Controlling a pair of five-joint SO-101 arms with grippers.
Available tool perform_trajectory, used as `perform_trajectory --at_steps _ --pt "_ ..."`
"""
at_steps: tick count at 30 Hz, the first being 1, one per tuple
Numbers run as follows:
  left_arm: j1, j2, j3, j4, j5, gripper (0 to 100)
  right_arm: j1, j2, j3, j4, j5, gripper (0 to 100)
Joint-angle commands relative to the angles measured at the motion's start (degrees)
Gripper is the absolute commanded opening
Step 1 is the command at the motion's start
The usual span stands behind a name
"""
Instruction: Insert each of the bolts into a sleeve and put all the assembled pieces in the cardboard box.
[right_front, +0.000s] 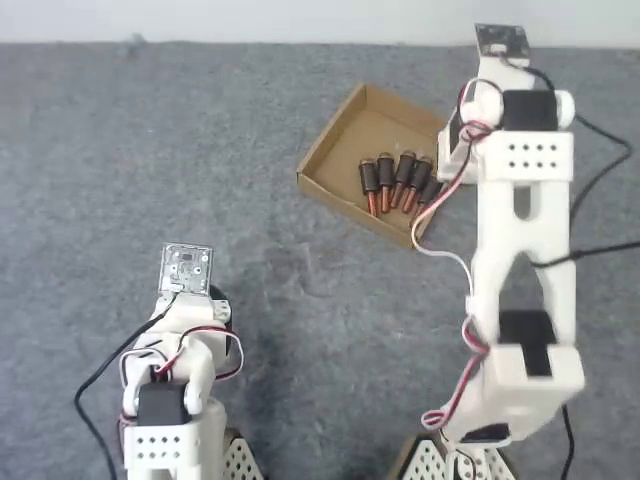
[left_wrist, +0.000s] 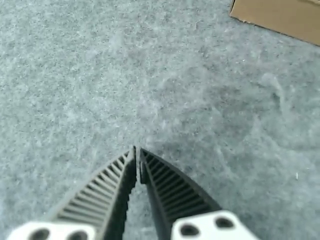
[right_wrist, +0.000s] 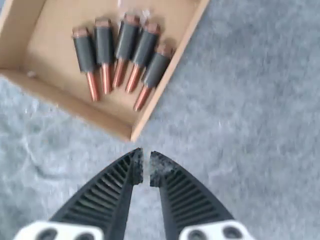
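Note:
The cardboard box (right_front: 335, 130) lies open on the grey carpet at the back middle. Several assembled pieces (right_front: 395, 180), dark sleeves with copper bolts through them, lie side by side in it. In the right wrist view the same pieces (right_wrist: 120, 55) rest against the box's wall (right_wrist: 75, 107). My right gripper (right_wrist: 142, 161) hovers over the carpet just outside the box's corner, shut and holding nothing. My left gripper (left_wrist: 137, 150) is shut and empty over bare carpet, well short of the box (left_wrist: 280, 15).
The right arm (right_front: 520, 230) stretches from the front right up along the box's right side, with its cable hanging over the box's edge. The left arm (right_front: 175, 340) is folded back at the front left. Grey carpet (right_front: 150, 150) covers the table.

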Motion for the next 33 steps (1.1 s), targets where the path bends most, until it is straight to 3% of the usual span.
perform_trajectory --at_steps 1,13,20,28,33 --pt "-0.1 -1.1 -0.4 0.3 -0.4 1 0.3 -11.9 10.1 -4.9 0.9 0.6" --pt "-0.1 -1.1 -0.4 -0.1 -0.4 1 0.2 -47.6 60.9 -32.5 0.8 0.6" --pt "-0.1 -1.1 -0.4 0.3 -0.4 1 0.2 -64.5 82.5 -40.0 0.8 0.6" --pt "-0.1 -1.1 -0.4 0.4 -0.4 1 0.1 -82.3 108.7 -58.5 1.1 0.6" --pt "-0.1 -1.1 -0.4 1.8 -0.4 1 -1.4 -93.0 117.1 -59.9 1.2 0.6"
